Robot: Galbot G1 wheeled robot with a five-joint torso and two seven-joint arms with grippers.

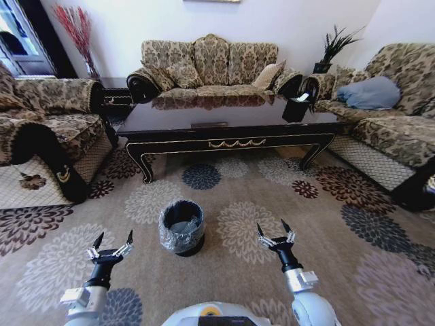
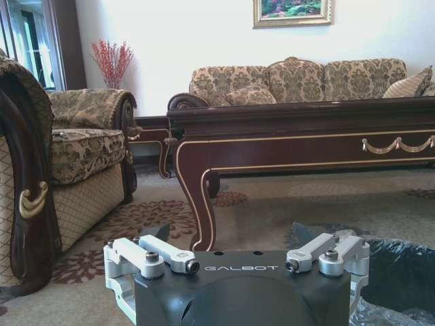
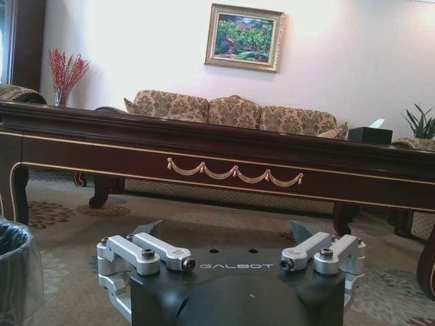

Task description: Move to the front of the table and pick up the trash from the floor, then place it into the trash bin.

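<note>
On the rug we're seeing the trash bin [image 1: 182, 226] holding its bag (contents unclear); left gripper [image 1: 113, 242] & right gripper [image 1: 275, 231] hovering, fingers spread.

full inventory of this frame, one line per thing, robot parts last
table: 1, dark glossy wood with gold trim, centre of the room ahead of the robot
bin: 1, black with clear liner, on the carpet between the grippers and the table
tissue box: 1, black with white tissue, on the table's right end
sofas: 3, beige patterned, behind, left and right of the table
blue cushion: 1, on the right sofa
red twigs: 1 bunch, back left corner
plant: 1, green, back right corner
painting: 1, gold frame, wall above the back sofa
carpet: 1, beige with floral medallions
left gripper: open, well above the carpet, left of the bin
right gripper: open, well above the carpet, right of the bin
</note>
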